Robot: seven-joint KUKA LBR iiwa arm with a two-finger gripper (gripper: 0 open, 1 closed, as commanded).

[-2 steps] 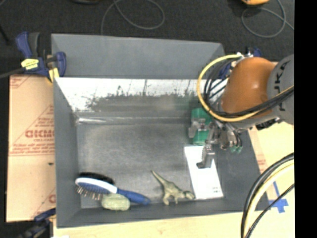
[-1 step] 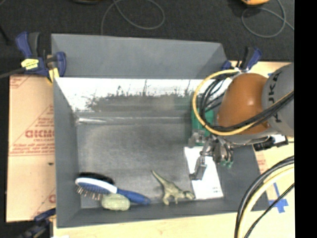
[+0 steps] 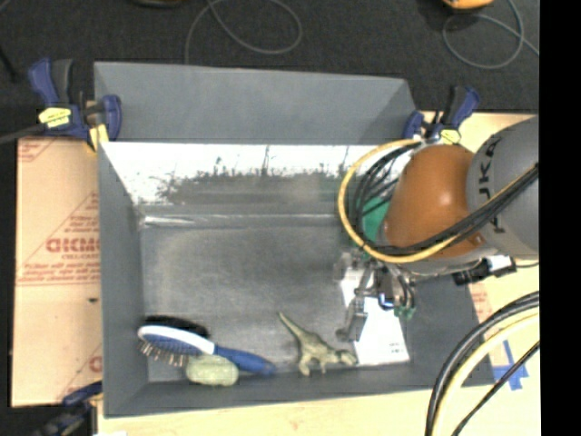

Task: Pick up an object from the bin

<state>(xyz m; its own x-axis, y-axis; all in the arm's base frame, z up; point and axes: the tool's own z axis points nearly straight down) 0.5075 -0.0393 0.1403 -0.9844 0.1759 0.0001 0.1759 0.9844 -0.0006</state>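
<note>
Four objs at least on the floor of the bin [image 3: 118, 271], all along the near edge. At the view's left, a blue-handled brush [image 3: 186, 343] w/ a white head, and a pale green lump [image 3: 211, 371] touching its handle. Right of centre, a tan toy dinosaur [image 3: 315, 348]. In the view's right corner, a flat white card or packet [image 3: 386, 343].

Progress: we judge the pick not yet made. The hand [image 3: 361, 321] is low in the bin, over the left edge of the white piece, w/ the dinosaur just beside it. Nothing shows as lifted or carried. Most likely candidates are the white piece or the dinosaur; we cannot say which. Grasp and lift remain.

Hard to read: the hand is a tangle of metal and cable against the white piece, so we cannot tell if it is apart or together, nor if it touches anything. The orange cover [image 3: 431, 203] and cable loops hide the far right of the floor. A teal patch [image 3: 370, 214] beside the cover could be robot or obj; unclear. Part of the white piece sits under the hand.
</note>
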